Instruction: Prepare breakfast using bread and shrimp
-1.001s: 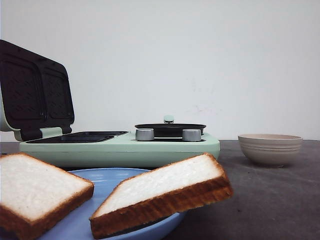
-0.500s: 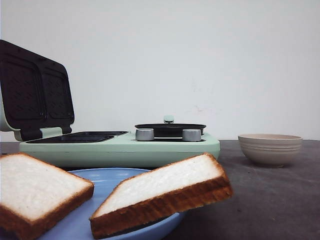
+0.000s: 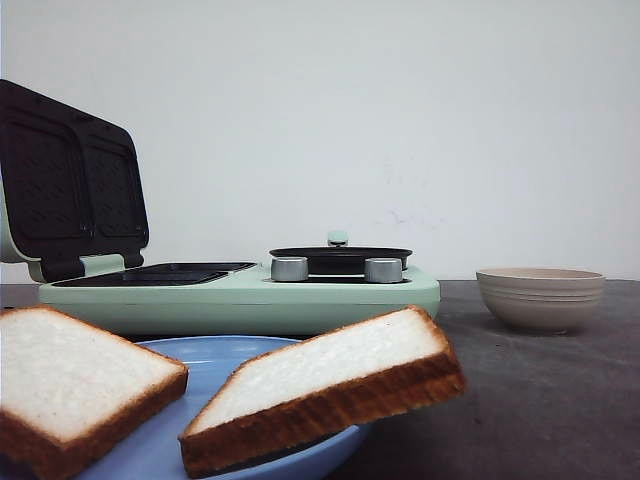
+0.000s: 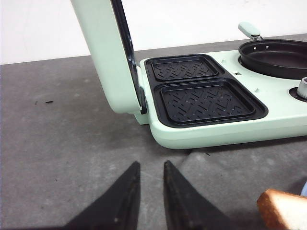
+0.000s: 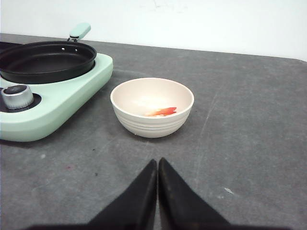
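Left gripper [image 4: 148,184] hangs low over the grey table [image 4: 62,143], fingers nearly together with just a thin gap, nothing in them. Right gripper [image 5: 157,179] has its tips pressed together, also empty, pointed at the beige bowl [image 5: 152,107] just ahead of it.

So nothing is grabbed yet; I'd guess step one is bread into the sandwich maker [image 4: 206,100], whose lid stands open. The bread [image 3: 330,385] sits as two slices on the blue plate [image 3: 215,365], near the front edge of the maker. The left arm is on that side, so open wide first, then pinch a slice by the crust edge (the soft middle will squash) and lay it flat in one dark tray.

The shrimp [image 5: 163,111] shows as an orange-pink bit in the bowl; can't tell how many.
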`<state>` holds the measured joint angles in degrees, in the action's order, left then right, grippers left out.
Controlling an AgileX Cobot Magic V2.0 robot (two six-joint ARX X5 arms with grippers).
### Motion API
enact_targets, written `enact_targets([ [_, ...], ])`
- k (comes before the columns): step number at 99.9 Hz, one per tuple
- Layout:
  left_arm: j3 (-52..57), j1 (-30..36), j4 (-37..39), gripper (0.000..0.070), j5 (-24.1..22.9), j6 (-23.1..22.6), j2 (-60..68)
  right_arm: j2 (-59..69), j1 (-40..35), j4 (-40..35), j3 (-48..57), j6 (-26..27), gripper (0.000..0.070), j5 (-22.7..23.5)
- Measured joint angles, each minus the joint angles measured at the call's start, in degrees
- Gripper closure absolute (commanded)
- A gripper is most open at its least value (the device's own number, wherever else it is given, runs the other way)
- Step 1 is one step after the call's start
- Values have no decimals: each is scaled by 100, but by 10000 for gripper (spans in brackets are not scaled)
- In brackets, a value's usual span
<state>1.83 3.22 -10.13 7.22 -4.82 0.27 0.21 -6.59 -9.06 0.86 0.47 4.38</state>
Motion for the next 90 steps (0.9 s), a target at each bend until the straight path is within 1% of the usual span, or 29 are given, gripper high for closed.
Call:
enact_targets([
  [15, 0, 0, 15, 682, 11, 11, 0, 0, 0, 737, -4, 153, 700, 4],
  [20, 0, 0, 109, 682, 22, 118, 0, 0, -2, 962, -4, 227, 700, 7],
  [25, 0, 0, 223, 682, 35, 330, 0, 0, -7, 1182, -4, 315, 700, 7],
  [36, 2, 0, 205, 683, 44, 988, 0, 0, -7, 1650, -4, 533, 700, 9],
  [45, 2, 0, 203, 686, 44, 1515, 0, -2, -7, 2031, 7, 953, 700, 57],
  [50, 4, 0, 175, 687, 44, 1816, 0, 0, -7, 1943, 48, 1257, 700, 59],
  [57, 37, 0, 37, 687, 44, 2177, 0, 0, -4, 1495, 164, 1639, 700, 57],
  [67, 337, 0, -299, 687, 42, 2520, 85, 0, -4, 715, 420, 1821, 700, 57],
  [79, 1073, 0, -636, 687, 42, 2573, 444, 35, -2, 297, 940, 1768, 700, 31],
  [90, 1781, 0, -748, 687, 42, 2468, 988, 177, -2, 79, 1631, 1635, 700, 28],
])
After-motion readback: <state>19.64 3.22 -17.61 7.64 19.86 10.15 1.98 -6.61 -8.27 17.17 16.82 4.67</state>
